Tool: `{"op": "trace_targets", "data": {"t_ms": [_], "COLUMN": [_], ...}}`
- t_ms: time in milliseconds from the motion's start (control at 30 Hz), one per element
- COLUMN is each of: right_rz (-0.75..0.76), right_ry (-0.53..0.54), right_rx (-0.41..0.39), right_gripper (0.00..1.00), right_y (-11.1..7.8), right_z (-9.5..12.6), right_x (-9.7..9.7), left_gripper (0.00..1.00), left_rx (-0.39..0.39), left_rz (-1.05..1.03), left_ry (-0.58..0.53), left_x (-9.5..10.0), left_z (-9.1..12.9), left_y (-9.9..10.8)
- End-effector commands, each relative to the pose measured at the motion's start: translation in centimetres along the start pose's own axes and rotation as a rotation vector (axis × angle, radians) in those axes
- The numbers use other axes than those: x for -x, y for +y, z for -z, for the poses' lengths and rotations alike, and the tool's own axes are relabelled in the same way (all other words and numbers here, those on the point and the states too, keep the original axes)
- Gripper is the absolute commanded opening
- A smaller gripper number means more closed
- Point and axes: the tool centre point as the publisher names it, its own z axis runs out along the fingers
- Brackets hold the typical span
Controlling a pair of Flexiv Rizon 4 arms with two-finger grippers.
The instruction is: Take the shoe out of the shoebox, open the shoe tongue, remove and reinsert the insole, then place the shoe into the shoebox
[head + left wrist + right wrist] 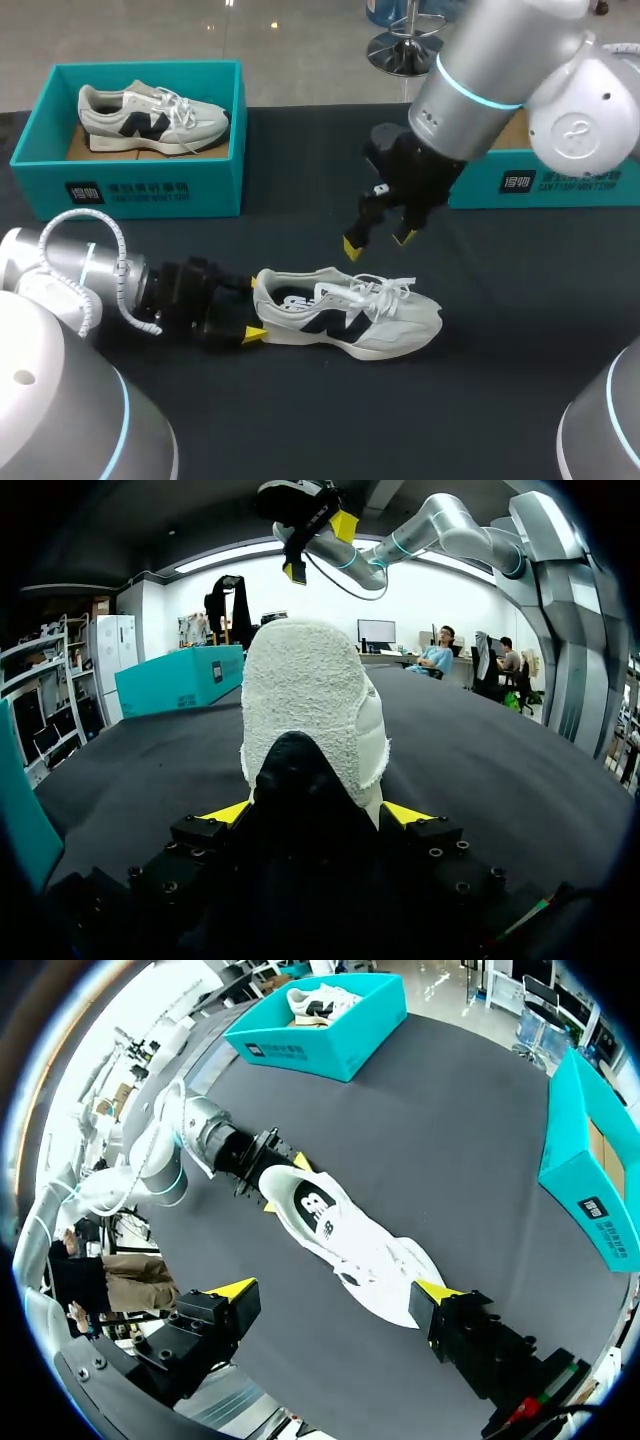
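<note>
The dark tabletop (300, 420) carries two boxes. The left teal shoebox (130, 190) holds a second sneaker (150, 118), and the right teal shoebox (560, 185) sits partly behind my right arm. Each box has a black square logo on its front wall. A white sneaker (350, 312) with a dark side emblem stands on its sole outside both boxes, toe toward my right. My left gripper (256, 310) pinches its heel from both sides. My right gripper (378, 242) hangs spread above the sneaker, apart from it.
</note>
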Motion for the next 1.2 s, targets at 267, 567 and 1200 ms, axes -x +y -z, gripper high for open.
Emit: {"op": "trace_targets", "data": {"t_ms": [267,567,1200], "right_rz": [0.000,-0.288,-0.571], "right_ry": [-0.002,-0.045,-0.087], "right_rx": [-0.016,-0.067,-0.050], "right_gripper": [1.00,1.00,1.00], "right_y": [0.7,1.1,-0.1], "right_z": [-0.5,-4.4,-7.2], "right_x": [-0.2,-1.5,-2.6], "left_gripper": [0.00,0.00,0.00], "left_rx": [0.002,0.002,0.002], "left_rz": [0.000,0.000,0.000], "left_ry": [0.000,0.000,0.000], "left_x": [-0.3,-0.3,-0.3], "left_z": [-0.3,-0.3,-0.3], "left_y": [0.4,0.4,0.4]}}
